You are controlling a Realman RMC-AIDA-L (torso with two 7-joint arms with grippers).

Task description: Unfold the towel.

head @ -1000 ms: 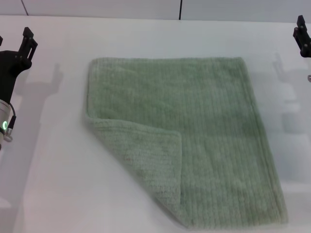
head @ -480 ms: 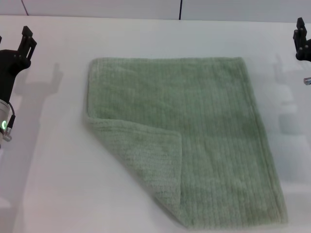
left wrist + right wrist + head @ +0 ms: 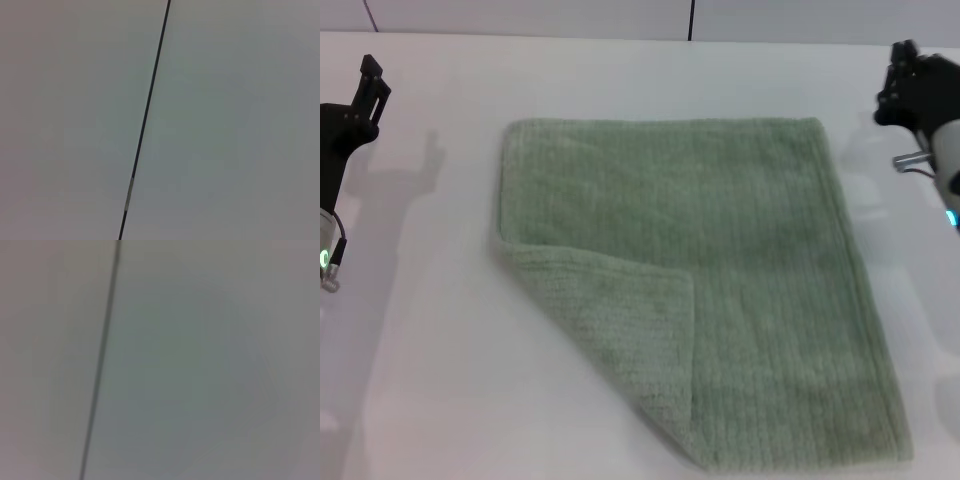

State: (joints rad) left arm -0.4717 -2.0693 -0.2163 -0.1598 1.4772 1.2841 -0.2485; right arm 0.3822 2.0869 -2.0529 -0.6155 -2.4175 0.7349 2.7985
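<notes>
The towel (image 3: 720,290) lies flat mid-table, its near-left corner folded over onto itself, so that flap is what needs peeling back. Left gripper (image 3: 365,85) hangs off the far-left edge, right gripper (image 3: 910,80) far right; both well clear, grip unreadable.

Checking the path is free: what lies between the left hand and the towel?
Only bare white table, as the head view shows. The left hand hangs apart from the towel.
</notes>
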